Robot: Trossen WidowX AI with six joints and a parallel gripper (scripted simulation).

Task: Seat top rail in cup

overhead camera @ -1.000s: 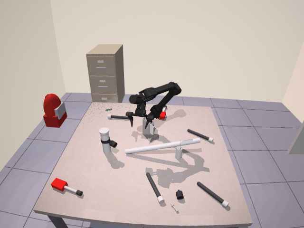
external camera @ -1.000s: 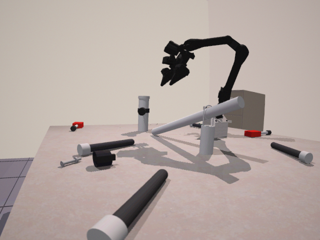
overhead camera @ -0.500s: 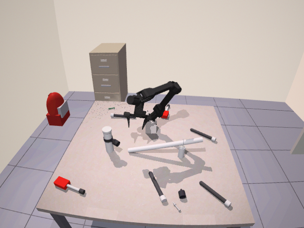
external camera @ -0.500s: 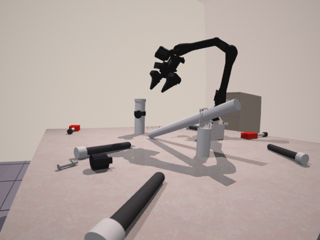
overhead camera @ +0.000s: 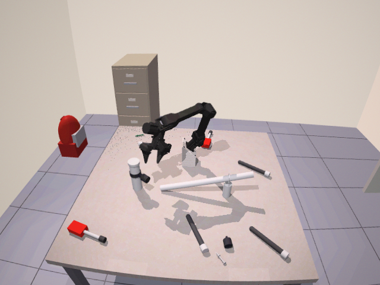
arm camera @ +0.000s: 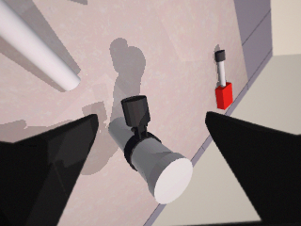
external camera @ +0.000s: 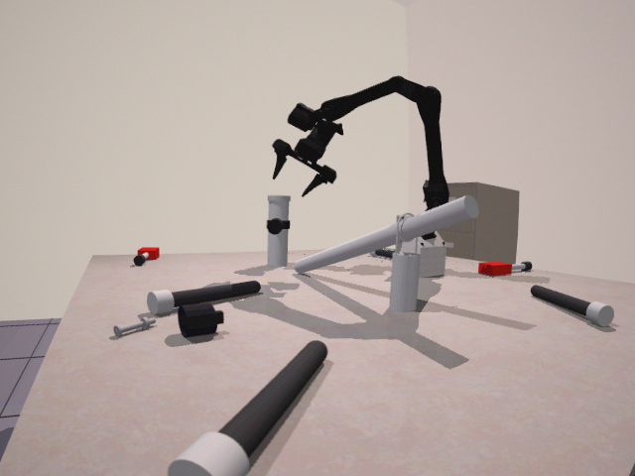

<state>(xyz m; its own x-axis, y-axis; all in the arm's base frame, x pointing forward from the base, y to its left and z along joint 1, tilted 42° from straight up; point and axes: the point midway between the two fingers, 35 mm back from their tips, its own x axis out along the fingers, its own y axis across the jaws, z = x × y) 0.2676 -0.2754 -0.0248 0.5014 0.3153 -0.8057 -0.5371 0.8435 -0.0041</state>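
Observation:
The white rail [overhead camera: 196, 183] [external camera: 353, 246] [arm camera: 39, 49] runs through the loop cap [overhead camera: 228, 182] [external camera: 397, 230] on the small post [overhead camera: 227, 190] [external camera: 404, 282]. Its end toward the big post rests low at the table, apart from the cup. The big white post [overhead camera: 136, 183] [external camera: 278, 251] [arm camera: 148, 157] stands upright. A black brace band [overhead camera: 135, 175] [external camera: 286, 224] [arm camera: 130, 153] sits around it below the cap, with the black rail-end cup [overhead camera: 145, 178] [external camera: 275, 225] [arm camera: 135, 111] facing the rail side. My gripper [overhead camera: 151, 162] [external camera: 289, 187] [arm camera: 152, 118] is open and empty, above and near the post top.
Dark rods with white ends [overhead camera: 196, 233] [overhead camera: 268, 241] [overhead camera: 254, 168], a loose black cap [overhead camera: 227, 242] [external camera: 197, 319] and a bolt [overhead camera: 221, 258] [external camera: 134, 326] lie on the table. Red-block tools lie at the front left [overhead camera: 77, 228] and beside the arm base [overhead camera: 206, 142].

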